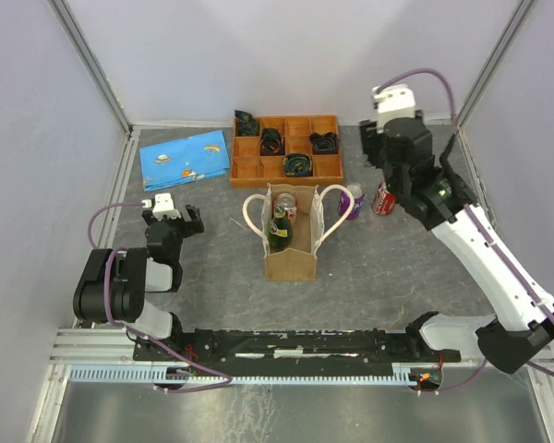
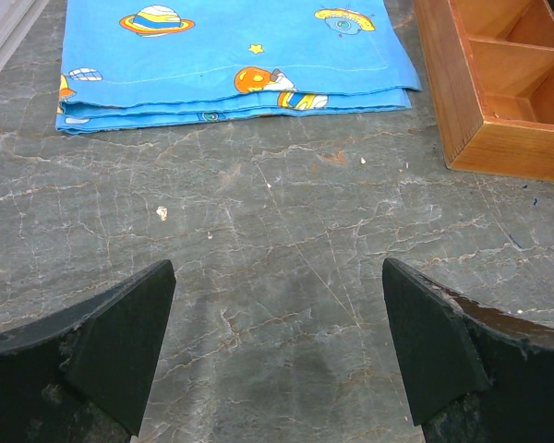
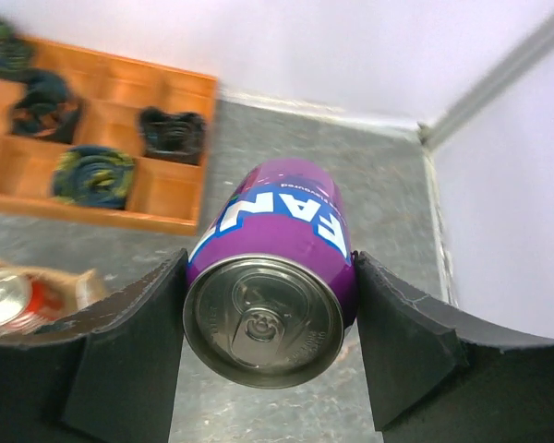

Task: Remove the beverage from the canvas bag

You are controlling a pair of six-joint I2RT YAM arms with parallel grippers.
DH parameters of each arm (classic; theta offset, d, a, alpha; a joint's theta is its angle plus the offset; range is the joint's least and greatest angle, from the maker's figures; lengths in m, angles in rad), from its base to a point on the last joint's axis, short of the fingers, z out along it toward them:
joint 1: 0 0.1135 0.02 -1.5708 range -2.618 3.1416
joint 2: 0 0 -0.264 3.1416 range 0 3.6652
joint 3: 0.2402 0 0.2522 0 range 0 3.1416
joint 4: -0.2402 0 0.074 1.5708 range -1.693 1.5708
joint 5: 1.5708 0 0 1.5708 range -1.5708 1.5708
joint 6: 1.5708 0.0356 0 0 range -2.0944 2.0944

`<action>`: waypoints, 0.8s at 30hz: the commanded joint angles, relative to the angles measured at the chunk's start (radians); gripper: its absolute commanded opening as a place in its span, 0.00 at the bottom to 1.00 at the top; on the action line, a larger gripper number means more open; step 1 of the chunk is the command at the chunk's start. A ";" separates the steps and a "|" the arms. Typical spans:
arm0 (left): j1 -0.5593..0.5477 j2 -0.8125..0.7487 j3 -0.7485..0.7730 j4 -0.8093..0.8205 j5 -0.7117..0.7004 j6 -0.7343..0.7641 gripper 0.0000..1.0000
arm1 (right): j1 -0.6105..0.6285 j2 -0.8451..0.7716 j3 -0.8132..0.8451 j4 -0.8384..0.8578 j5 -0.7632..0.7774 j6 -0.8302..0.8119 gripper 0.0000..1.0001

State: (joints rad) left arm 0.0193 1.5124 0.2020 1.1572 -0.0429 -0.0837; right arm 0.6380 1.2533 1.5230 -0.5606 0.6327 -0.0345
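The right gripper is clamped on a purple can, one black finger on each round side so that it cannot roll out. The top of the can faces the wrist camera. I judge this drink is already out of the canvas bag and needs only a free place on the table. Inside the bag stand a green bottle and another can. From above, a purple tin shows just beside the bag's right handle; whether it is the held one I cannot tell. The left gripper rests low with its fingers apart, well away from the bag, probably to leave room.
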 commanded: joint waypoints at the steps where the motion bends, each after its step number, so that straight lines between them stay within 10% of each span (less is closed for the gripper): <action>1: -0.006 0.006 0.023 0.041 -0.001 0.041 0.99 | -0.214 -0.026 -0.049 0.005 -0.003 0.159 0.00; 24: -0.007 0.007 0.024 0.038 -0.002 0.043 0.99 | -0.386 -0.076 -0.535 0.008 -0.277 0.501 0.00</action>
State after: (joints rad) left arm 0.0154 1.5124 0.2020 1.1542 -0.0429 -0.0837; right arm 0.2592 1.2175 0.9855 -0.6666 0.3656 0.4202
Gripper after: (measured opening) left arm 0.991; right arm 0.717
